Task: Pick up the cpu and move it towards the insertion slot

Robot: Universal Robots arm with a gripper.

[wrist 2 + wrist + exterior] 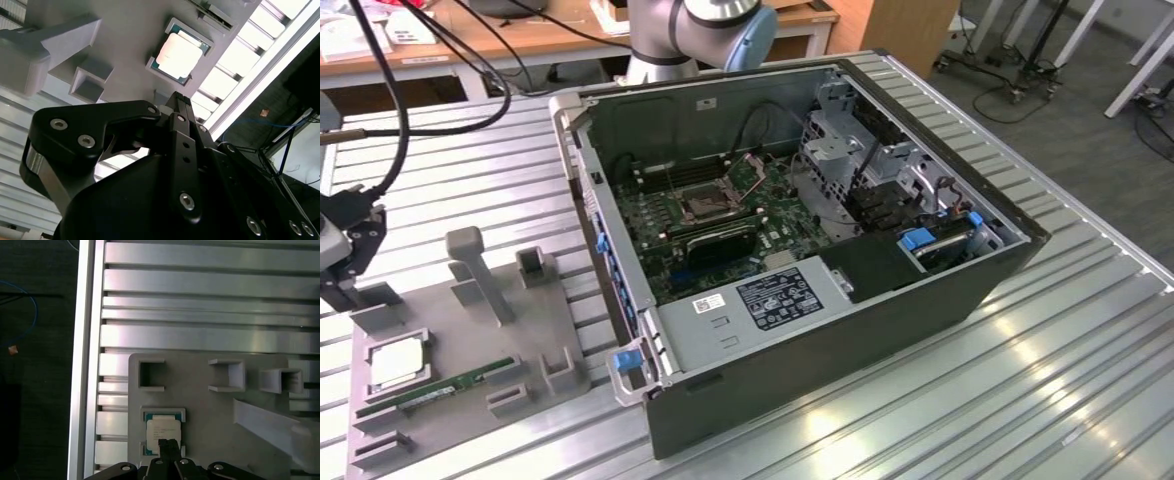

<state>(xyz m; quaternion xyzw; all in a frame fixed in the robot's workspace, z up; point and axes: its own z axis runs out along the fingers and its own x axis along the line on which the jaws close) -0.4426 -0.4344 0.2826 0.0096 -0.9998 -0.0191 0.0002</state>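
At the exterior view's far left my pincer [344,280] hangs over the grey plastic tray [447,345], its two fingers pressed together on nothing. Below it the cpu [396,362], a small flat square chip with a silvery metal face and green rim, lies in a shallow tray recess. Just beside the chip lies a long thin green memory stick [443,390].

Farther right, on the ribbed aluminium worktop [1067,400], stands the open dark computer case [854,370]. On its green board sits the insertion slot [707,200], a square socket with a shiny metal frame and dark centre, well apart from the chip.

I judge the chip light, stiff and thin, with a slick lid and a delicate underside. I would take it gently by two opposite rim edges.

The exterior view's left edge cuts off my arm. I cannot tell whether the socket's frame stands open.
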